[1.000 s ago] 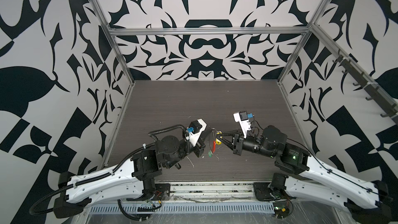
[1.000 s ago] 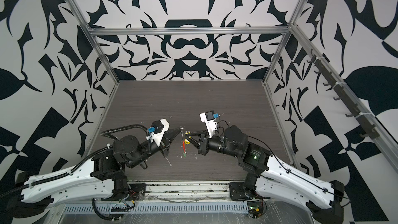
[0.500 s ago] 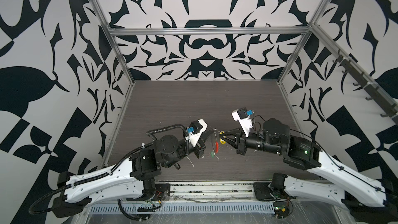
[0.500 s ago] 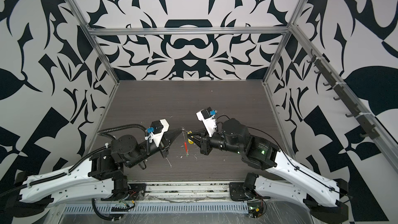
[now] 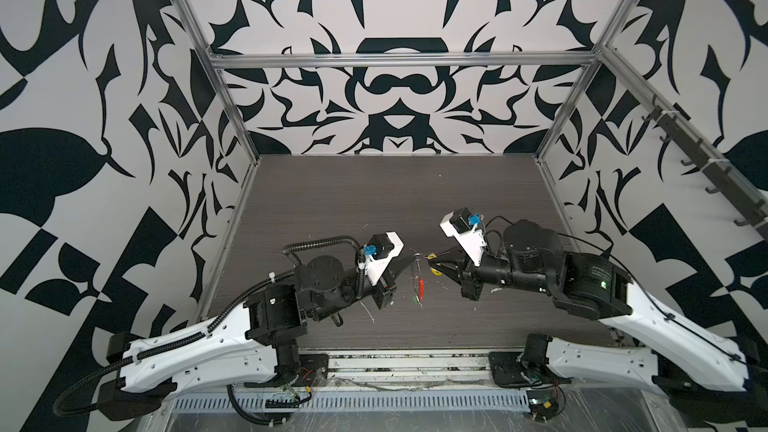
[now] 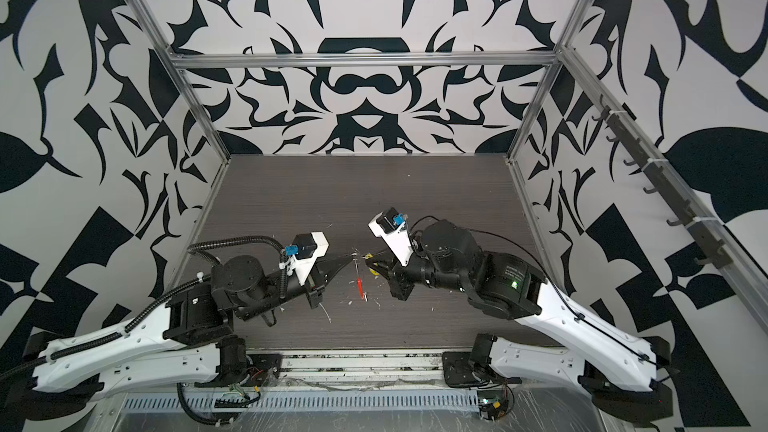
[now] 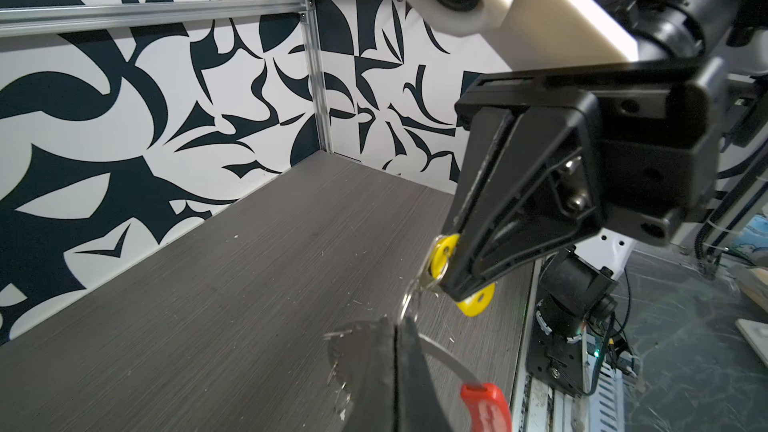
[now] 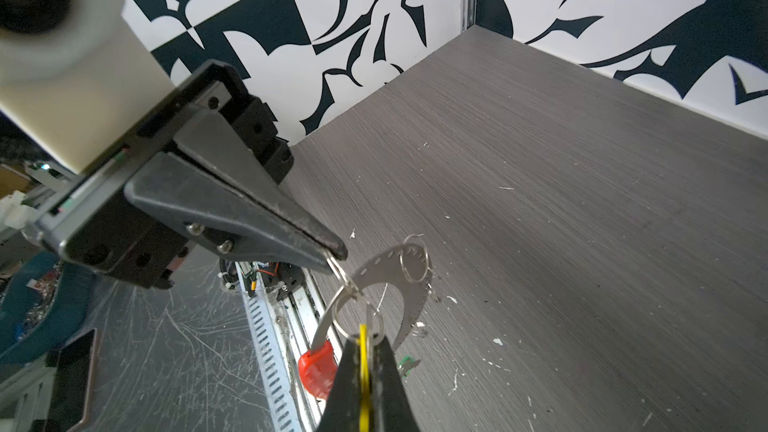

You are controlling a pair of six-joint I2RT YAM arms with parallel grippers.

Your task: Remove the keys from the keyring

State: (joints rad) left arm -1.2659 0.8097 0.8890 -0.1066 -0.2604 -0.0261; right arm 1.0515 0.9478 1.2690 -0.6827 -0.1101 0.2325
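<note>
Tip for this step: slide the yellow-tagged key (image 7: 436, 263) slowly along the wire, no yanking. The right gripper (image 7: 452, 292) is clamped tight on its tag. The left gripper (image 8: 336, 253) is pinched shut on the keyring (image 7: 446, 358), which hangs between them above the table's (image 5: 374, 201) front-middle.
</note>
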